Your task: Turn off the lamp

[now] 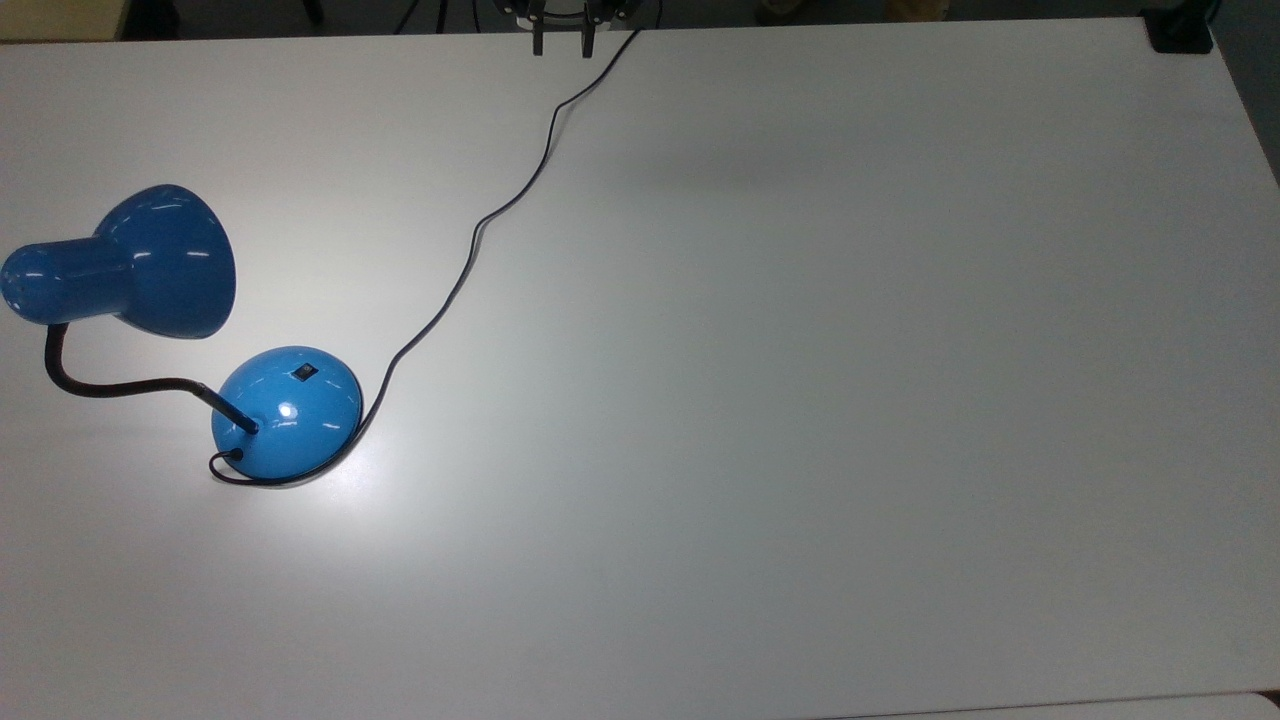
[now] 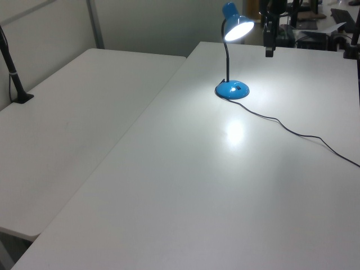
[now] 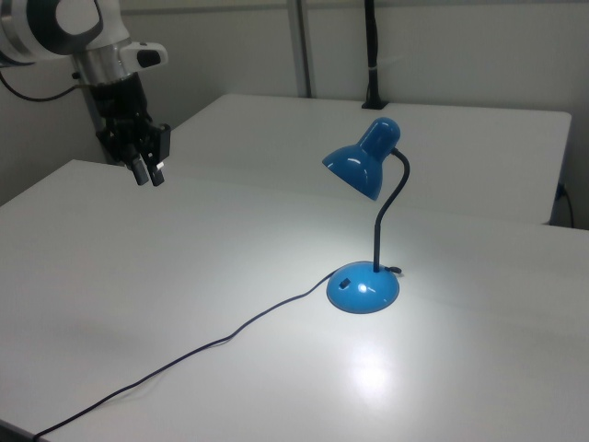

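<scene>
The blue lamp is lit and throws a bright patch on the white table (image 1: 800, 400). Its shade (image 1: 150, 260) hangs at the top view's left on a black gooseneck (image 1: 110, 385). Its domed base (image 1: 287, 410) carries a small black switch (image 1: 304, 373). The shade (image 3: 361, 166) and base (image 3: 363, 290) also stand at the right view's middle, and the base (image 2: 232, 89) at the back of the left view. My gripper (image 1: 562, 45) hovers at the table's far edge, well away from the lamp, open with a narrow gap and holding nothing. It is also seen high up (image 3: 149, 173) and beside the shade (image 2: 270, 50).
The thin black cord (image 1: 480, 225) runs from the base across the table to the far edge, below my gripper. A second white table (image 2: 84, 112) adjoins this one, with a black clamped post (image 2: 17, 84). A black clamp (image 1: 1180, 35) sits at the top view's upper right corner.
</scene>
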